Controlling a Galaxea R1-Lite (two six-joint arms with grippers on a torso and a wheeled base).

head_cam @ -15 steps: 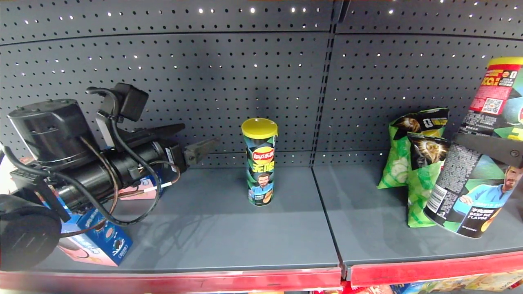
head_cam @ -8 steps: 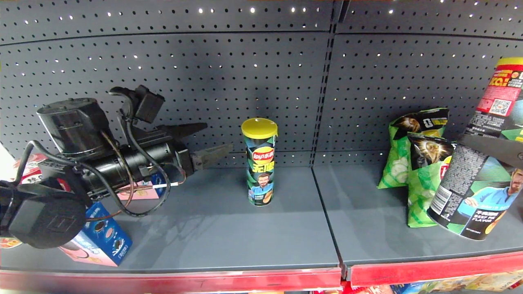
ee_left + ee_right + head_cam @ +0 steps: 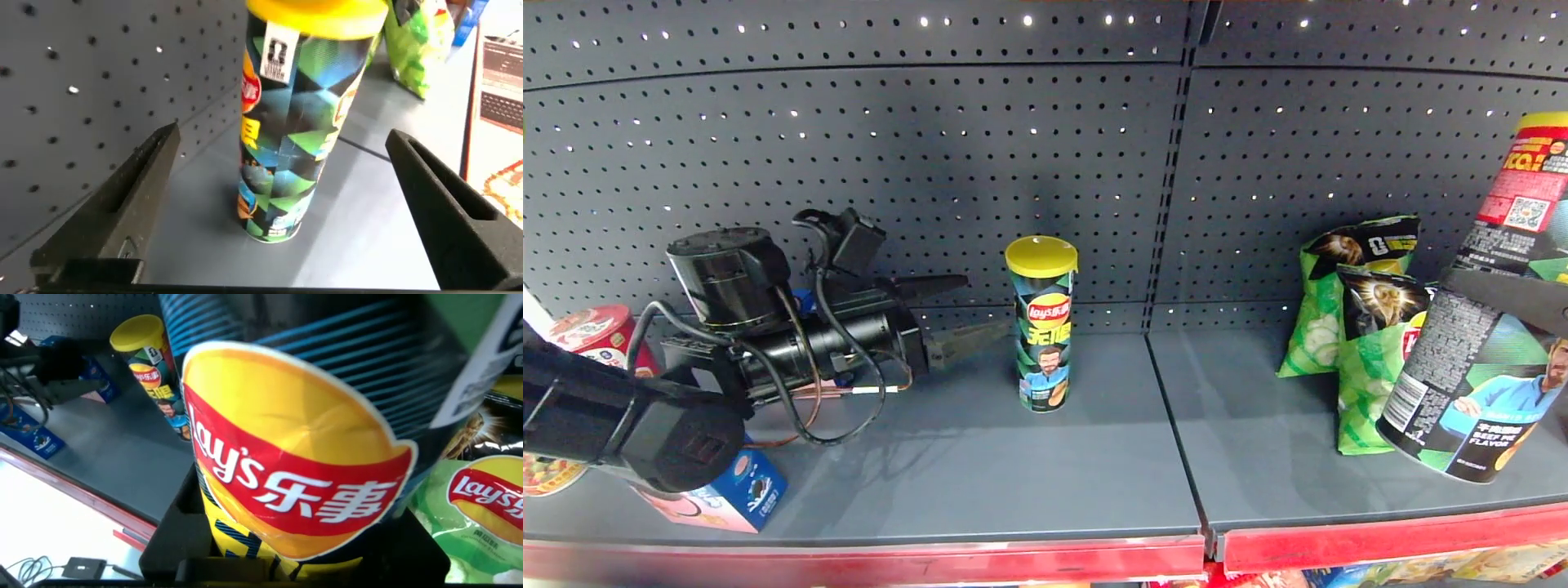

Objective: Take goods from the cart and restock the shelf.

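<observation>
Left gripper (image 3: 988, 304) level, jaws wide apart; right gripper (image 3: 1499, 306) clamps chip can (image 3: 1462, 384).

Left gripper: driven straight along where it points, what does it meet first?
Most likely the yellow-lidded chip can standing upright mid-shelf. The left wrist view has it centred between the open fingers of the left gripper, which is short of it. Exact depth is unclear.

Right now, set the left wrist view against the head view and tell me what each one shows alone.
Left wrist alone: the white patch under the yellow lid of the chip can. Head alone: the blue-and-pink box, the red cup, the right hand gripping the held can. Both: the upright chip can, the green bags, the open left hand.
</observation>
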